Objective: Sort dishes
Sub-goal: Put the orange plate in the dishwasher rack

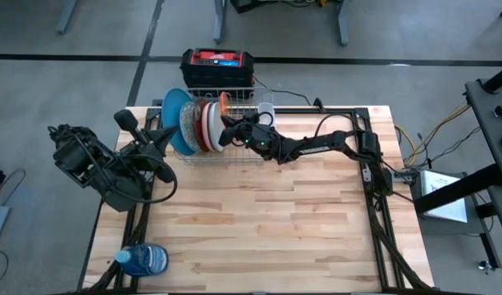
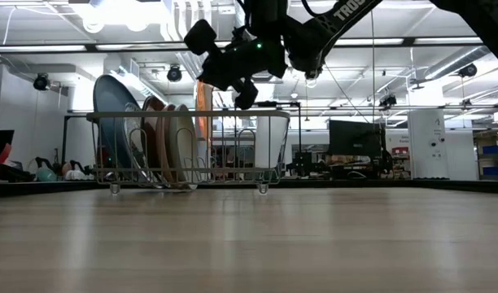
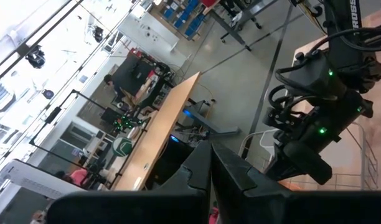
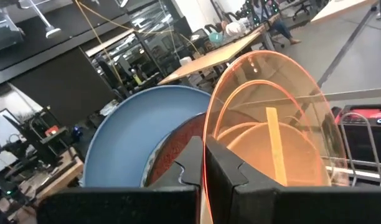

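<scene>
A wire dish rack (image 1: 221,135) stands at the table's far edge. In it, on edge, stand the large blue plate (image 1: 174,109), the patterned plate (image 1: 188,124) and the pink dish (image 1: 207,123). My right gripper (image 1: 229,131) reaches in from the right and is shut on the translucent orange bowl (image 4: 277,124), which also shows in the low view (image 2: 204,106). My left gripper (image 3: 210,163) is shut and empty, left of the rack (image 1: 159,146). The pale blue-white plate stands between the pink dish and the orange bowl. My right gripper pinches the orange bowl's rim (image 4: 206,149) between its two fingers, one on each face of the thin wall. The fingers come from the table's right side, about level. The bowl stands on edge beside the pale blue-white plate; the rack and plates hide its lower end.
A blue water bottle (image 1: 144,260) lies at the table's near left corner. A clear cup-like container (image 1: 266,109) sits at the rack's right end. A red and black box (image 1: 218,61) stands on the floor beyond the table. People sit at benches far off (image 4: 240,25).
</scene>
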You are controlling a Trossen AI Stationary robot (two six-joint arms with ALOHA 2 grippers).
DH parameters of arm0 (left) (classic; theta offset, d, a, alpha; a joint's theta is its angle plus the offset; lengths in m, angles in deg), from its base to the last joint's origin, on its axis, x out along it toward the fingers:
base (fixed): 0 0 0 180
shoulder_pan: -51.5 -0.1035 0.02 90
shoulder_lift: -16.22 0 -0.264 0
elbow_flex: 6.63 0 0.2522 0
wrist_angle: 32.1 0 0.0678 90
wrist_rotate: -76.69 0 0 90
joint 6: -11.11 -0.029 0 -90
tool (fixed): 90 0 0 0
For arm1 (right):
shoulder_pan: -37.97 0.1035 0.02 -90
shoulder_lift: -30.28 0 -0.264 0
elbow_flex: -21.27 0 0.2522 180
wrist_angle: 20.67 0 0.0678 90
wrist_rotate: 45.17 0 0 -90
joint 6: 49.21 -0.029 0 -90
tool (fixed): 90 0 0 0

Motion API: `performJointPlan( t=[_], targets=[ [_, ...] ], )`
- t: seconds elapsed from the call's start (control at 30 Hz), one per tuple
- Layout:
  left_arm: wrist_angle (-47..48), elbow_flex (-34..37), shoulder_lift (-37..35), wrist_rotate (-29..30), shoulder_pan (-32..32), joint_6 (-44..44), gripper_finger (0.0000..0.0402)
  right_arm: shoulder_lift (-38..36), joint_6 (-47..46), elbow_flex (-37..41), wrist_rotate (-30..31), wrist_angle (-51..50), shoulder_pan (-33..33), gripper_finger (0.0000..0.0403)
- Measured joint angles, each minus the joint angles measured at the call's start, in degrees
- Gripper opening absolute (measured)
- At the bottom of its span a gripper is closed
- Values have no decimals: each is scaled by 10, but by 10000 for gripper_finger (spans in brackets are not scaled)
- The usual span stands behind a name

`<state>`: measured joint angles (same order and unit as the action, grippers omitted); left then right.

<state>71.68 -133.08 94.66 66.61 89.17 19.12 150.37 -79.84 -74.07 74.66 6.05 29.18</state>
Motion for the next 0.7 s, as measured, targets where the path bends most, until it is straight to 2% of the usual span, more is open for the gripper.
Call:
performJointPlan(
  t=[0.7],
  targets=[
    [0, 0, 0, 0, 0, 11, 0, 6, -102, -7, 3, -26, 4, 0]
  ],
)
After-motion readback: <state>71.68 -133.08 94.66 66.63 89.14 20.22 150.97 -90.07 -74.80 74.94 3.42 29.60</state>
